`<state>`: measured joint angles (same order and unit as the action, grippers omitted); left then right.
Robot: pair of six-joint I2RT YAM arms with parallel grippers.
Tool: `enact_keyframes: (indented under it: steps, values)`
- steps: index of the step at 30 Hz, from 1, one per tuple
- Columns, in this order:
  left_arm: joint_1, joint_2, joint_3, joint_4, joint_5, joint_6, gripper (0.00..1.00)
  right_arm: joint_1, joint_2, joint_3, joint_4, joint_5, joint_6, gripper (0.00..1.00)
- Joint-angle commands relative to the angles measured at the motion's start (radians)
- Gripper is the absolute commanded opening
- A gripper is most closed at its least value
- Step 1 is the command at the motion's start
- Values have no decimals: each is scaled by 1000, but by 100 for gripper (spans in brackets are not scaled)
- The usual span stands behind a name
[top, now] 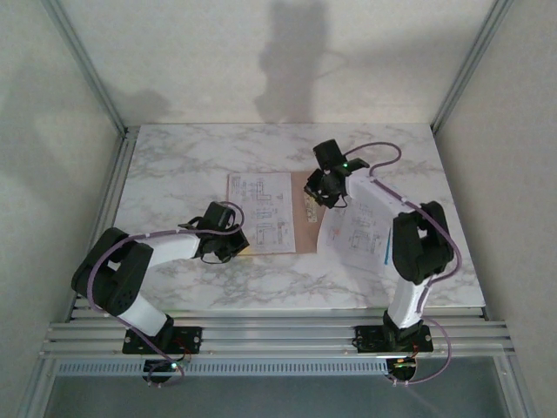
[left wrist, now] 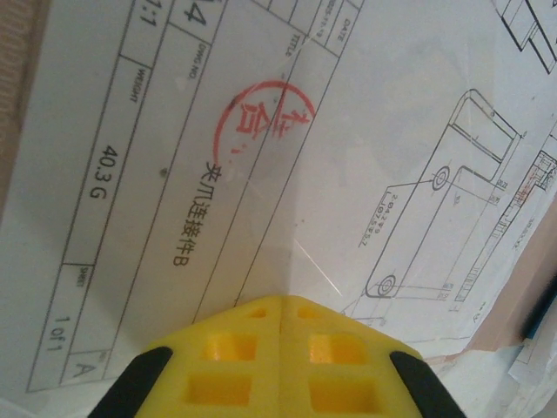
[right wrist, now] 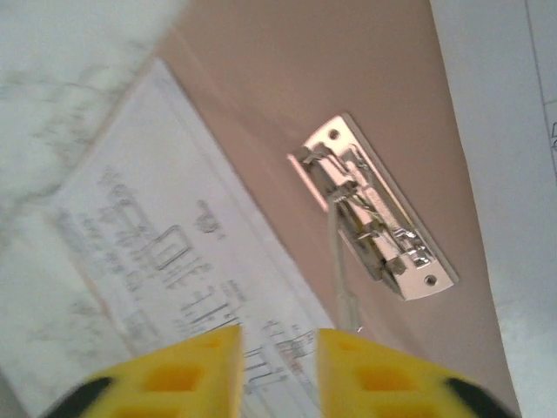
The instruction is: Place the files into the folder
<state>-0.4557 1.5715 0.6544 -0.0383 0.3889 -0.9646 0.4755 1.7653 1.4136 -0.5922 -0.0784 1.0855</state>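
The pinkish-tan folder (top: 304, 230) lies open at mid-table, its metal clip (right wrist: 374, 209) bare on the card (right wrist: 287, 87). One printed file (top: 259, 212) rests flat on the folder's left part. A second file (top: 357, 228), edged with a blue strip (top: 387, 248), lies to the right under my right arm. My left gripper (top: 233, 245) is at the first file's near left corner, shut, its yellow fingertips (left wrist: 261, 313) pressed together over the sheet (left wrist: 287, 148). My right gripper (top: 324, 193) hovers over the clip, open (right wrist: 278, 340), holding nothing.
The marble table (top: 174, 165) is fenced by metal frame posts at the left and right and a rail along the near edge (top: 278, 335). White walls enclose the back and sides.
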Motion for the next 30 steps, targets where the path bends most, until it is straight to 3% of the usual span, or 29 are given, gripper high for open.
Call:
enact_keyframes:
  steps: [1,5,11,18,30]
  values:
    - [20,31,-27,-180,-105,23,4,-2,-95,-31,-9,38,32,49]
    - [20,37,-10,-186,-104,34,4,1,-145,-187,99,-25,121,67]
    - [20,43,-1,-189,-105,41,4,45,-107,-281,230,-101,255,73]
    - [20,42,4,-192,-104,42,4,46,48,-155,260,-138,288,72]
    - [20,18,-12,-195,-111,37,4,-30,348,319,80,-112,178,67]
